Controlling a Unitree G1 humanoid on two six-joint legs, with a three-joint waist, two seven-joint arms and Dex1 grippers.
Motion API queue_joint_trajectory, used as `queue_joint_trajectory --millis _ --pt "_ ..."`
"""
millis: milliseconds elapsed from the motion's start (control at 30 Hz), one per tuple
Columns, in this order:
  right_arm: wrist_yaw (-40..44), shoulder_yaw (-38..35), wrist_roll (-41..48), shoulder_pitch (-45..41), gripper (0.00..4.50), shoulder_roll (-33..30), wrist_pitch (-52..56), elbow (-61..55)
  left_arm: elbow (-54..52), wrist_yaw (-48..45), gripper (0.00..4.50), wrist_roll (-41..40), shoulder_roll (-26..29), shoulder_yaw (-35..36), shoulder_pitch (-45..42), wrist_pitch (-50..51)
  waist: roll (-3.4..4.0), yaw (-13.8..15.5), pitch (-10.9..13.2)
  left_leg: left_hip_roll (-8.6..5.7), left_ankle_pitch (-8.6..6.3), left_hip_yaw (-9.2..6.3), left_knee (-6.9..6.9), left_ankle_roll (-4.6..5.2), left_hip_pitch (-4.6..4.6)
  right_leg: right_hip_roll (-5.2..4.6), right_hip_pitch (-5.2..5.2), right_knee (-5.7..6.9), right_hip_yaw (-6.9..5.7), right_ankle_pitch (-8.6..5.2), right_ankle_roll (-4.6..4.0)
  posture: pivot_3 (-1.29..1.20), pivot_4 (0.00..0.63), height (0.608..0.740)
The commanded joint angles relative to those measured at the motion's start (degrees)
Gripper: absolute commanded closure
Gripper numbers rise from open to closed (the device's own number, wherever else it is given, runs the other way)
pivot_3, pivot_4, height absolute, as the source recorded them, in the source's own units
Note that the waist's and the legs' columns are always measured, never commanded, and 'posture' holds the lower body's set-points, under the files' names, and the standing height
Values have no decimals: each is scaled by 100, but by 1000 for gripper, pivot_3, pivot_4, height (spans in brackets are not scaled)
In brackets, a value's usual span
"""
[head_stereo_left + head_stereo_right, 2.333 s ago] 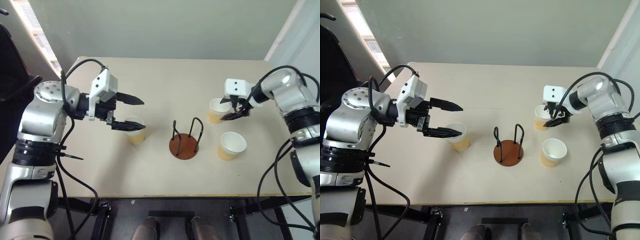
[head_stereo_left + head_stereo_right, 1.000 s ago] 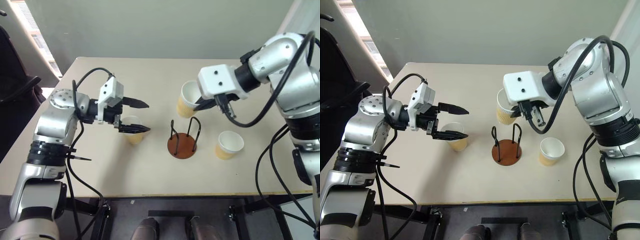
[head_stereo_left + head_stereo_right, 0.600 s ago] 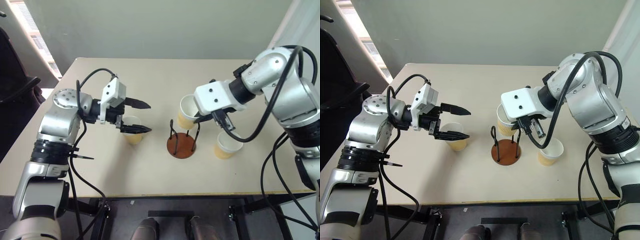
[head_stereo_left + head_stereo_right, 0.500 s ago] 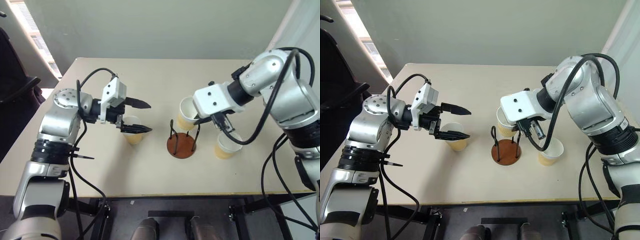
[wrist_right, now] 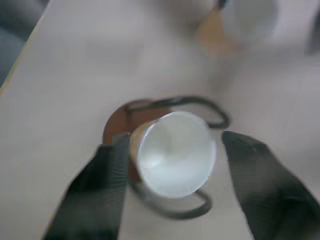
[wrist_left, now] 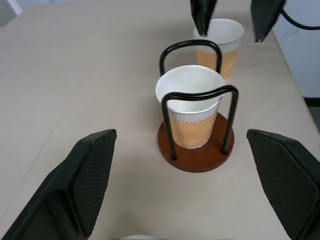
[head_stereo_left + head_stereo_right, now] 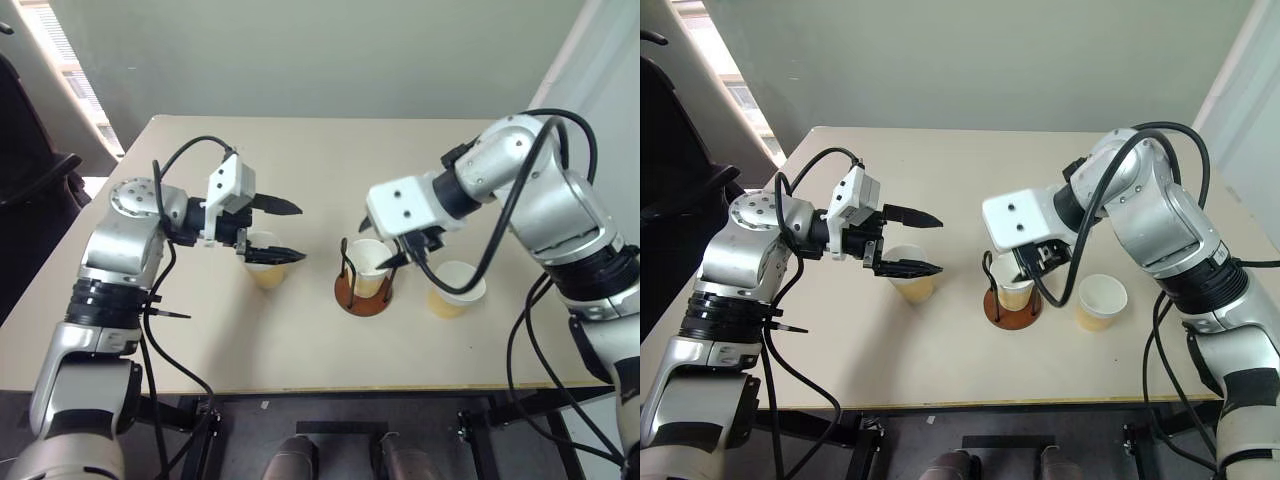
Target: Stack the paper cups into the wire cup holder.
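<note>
Right hand (image 7: 385, 250), fingers apart, hovers just above paper cup (image 6: 191, 107) seated in wire cup holder (image 6: 196, 154).

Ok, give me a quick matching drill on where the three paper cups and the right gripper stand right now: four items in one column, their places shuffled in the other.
Things:
1. Cup in holder
2. Cup on the robot's left
3. Cup on the robot's right
4. Right gripper

Places:
A. On the table beside the holder, untouched
B. Open, straddling the cup just placed
C. Upright on the wire cup holder, between its loops
D. On the table below the open left gripper's fingers

Pairs: 1-C, 2-D, 3-A, 4-B
</note>
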Motion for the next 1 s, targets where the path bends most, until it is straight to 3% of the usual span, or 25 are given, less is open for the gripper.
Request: queue_joint_trajectory --millis 33,233,433,700,1000 --pt "-388 -831 357 117 1600 -114 602 -70 -153 264 0 263 142 72 -145 -149 -2 13 -1 0 0 0 1 0 0 0 1 -1 0 0 0 0 150 740" --pt "-463 -2086 1642 618 1600 -549 2278 -519 -438 379 0 799 548 -102 82 -397 -3 25 -1 -3 29 2 -2 -50 -1 1 10 -23 4 -1 1 0 150 740" --pt "-759 -2886 2603 913 1600 -780 3090 -814 -984 419 0 1266 999 -306 320 -290 -4 21 -1 -1 28 3 -13 -49 -2 5 7 -31 5 -6 2 0 150 740" --pt "-1074 -3063 3361 1006 1600 -924 3285 -886 -1520 452 0 2014 1513 -687 616 -64 -4 10 -1 -1 5 1 -10 -8 7 6 7 -12 7 -15 -14 0 150 740" --pt "-1205 -2828 3694 1002 1600 -1082 3117 -828 -1563 499 0 2201 1493 -790 788 74 -4 15 -1 -1 3 1 -10 -7 17 4 4 22 5 -39 -58 0 150 740"
